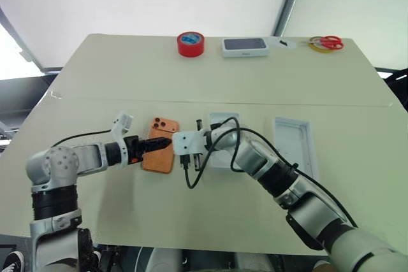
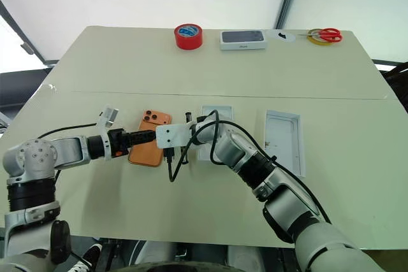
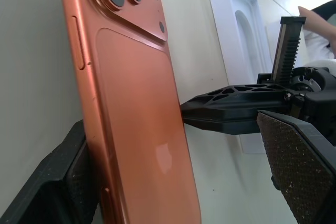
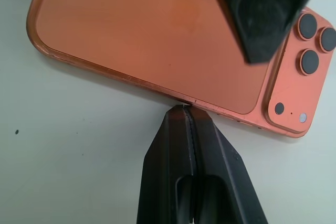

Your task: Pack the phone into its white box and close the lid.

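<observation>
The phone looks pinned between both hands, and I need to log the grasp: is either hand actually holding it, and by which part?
Neither grips the phone: left hand open astride it, shut right hand against its long edge.

Phone (image 1: 159,145) left of white box (image 1: 221,141)

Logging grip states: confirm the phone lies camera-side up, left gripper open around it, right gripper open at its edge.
Wrong on the right gripper: the right wrist view shows it shut, tips against the phone's edge. The left gripper is open around the camera-up phone.
</observation>
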You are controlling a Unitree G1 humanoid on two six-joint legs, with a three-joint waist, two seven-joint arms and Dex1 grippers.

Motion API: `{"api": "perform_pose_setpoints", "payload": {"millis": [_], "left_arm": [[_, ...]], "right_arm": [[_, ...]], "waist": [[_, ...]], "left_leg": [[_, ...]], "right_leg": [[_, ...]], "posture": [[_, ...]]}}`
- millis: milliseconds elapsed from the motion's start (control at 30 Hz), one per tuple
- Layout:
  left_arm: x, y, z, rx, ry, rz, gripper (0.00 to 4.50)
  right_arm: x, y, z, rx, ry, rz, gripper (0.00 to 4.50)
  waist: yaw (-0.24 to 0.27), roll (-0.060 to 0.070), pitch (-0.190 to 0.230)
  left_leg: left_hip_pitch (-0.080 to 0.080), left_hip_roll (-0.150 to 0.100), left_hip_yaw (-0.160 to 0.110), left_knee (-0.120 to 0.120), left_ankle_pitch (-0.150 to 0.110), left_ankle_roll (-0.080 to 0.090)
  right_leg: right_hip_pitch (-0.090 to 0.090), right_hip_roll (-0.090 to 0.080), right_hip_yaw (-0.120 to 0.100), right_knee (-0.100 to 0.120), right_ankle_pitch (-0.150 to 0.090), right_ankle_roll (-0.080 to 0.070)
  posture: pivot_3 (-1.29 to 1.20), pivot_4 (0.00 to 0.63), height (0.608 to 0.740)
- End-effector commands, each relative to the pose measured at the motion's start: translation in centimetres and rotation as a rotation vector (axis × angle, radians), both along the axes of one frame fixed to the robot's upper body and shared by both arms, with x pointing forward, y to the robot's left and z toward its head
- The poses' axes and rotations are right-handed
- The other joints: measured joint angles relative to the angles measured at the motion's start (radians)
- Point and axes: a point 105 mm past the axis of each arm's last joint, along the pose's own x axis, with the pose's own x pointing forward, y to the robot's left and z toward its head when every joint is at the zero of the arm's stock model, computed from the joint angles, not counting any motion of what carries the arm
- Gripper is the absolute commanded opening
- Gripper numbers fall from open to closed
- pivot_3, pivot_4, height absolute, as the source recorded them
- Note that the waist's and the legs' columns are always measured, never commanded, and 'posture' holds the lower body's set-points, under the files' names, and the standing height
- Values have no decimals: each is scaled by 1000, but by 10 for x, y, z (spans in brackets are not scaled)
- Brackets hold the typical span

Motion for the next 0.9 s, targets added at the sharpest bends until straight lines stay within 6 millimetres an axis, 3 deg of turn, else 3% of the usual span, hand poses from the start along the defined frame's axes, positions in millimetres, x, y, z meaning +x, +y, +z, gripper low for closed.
{"api": "perform_pose_setpoints", "payload": {"millis": [33, 333, 433, 533, 867, 900], "left_arm": [[-7, -12, -15, -25, 76, -28, 4414], [-6, 4, -13, -186, 92, 29, 4414], [-4, 3, -12, -226, 110, 38, 3590], [-4, 1, -13, -227, 114, 31, 2145], [-3, 8, -19, -270, 157, 68, 2145], [-2, 8, -19, -277, 156, 75, 1865]], "right_arm": [[-2, 7, 4, 19, -12, 23, 0], [0, 5, 6, 21, -18, 15, 0], [0, 5, 6, 25, -19, 15, 0], [0, 5, 6, 24, -21, 15, 0], [2, 4, 8, 35, -26, 1, 0], [2, 3, 7, 34, -26, 1, 0]], "waist": [[-1, 0, 0], [-4, -1, 0], [-5, -2, 1], [-4, -5, 3], [-5, -7, 3], [-5, -7, 3]], "left_leg": [[0, 0, 0, 0, 0, 0], [0, 0, 0, 0, 0, 0], [0, 0, 0, 0, 0, 0], [-1, 0, 0, 0, 0, 0], [-1, 1, 0, -1, 1, -1], [-1, 1, 0, -1, 1, -1]], "right_leg": [[0, 0, 0, 0, 0, 0], [0, 0, 0, 0, 0, 0], [-1, 0, 0, 0, 0, 0], [-1, 0, 0, 0, 0, 0], [-2, 0, 0, 0, 0, 0], [-2, 0, 0, 0, 0, 0]], "posture": [[0, 150, 740], [0, 150, 740], [0, 150, 740], [0, 150, 740], [0, 150, 740], [0, 150, 740]]}}
